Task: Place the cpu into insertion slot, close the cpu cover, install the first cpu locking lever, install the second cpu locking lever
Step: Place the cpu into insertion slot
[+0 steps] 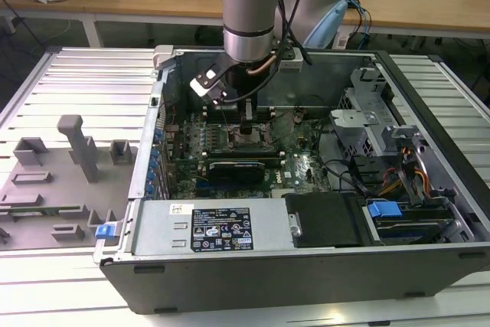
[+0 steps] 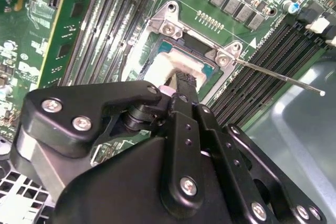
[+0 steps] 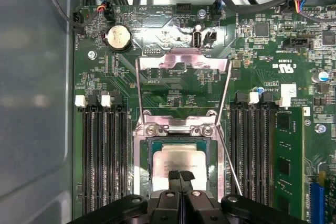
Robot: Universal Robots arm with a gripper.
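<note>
**Ana:** What carries everything in the exterior view?

**Ben:** A slatted metal worktop (image 1: 76,82). An open computer case (image 1: 306,281) lies across its middle, and a grey fixture tray (image 1: 46,189) sits at the case's nine o'clock.

**Ana:** And the arm?

**Ben:** The arm (image 1: 249,13) reaches into the case from twelve o'clock. Its gripper (image 1: 249,124) hangs over the green motherboard (image 1: 302,166).

**Ana:** How does the cpu cover stand?

**Ben:** In the first wrist view the cpu cover (image 3: 184,59) stands upright and open. It rises from the screwed edge of the socket, which is left uncovered.

**Ana:** Where is the cpu?

**Ben:** The cpu (image 3: 181,153) lies flat in the socket with its pale metal top facing up. Memory slots run along both sides of the socket.

**Ana:** Any lever in sight?

**Ben:** In the second wrist view a thin locking lever (image 2: 283,78) juts out free from the socket's corner, over the memory slots.

**Ana:** And the jaws?

**Ben:** The jaws are pressed together with nothing between them. Their tips sit just at the cpu's top, though it cannot be told whether they touch it.
</note>
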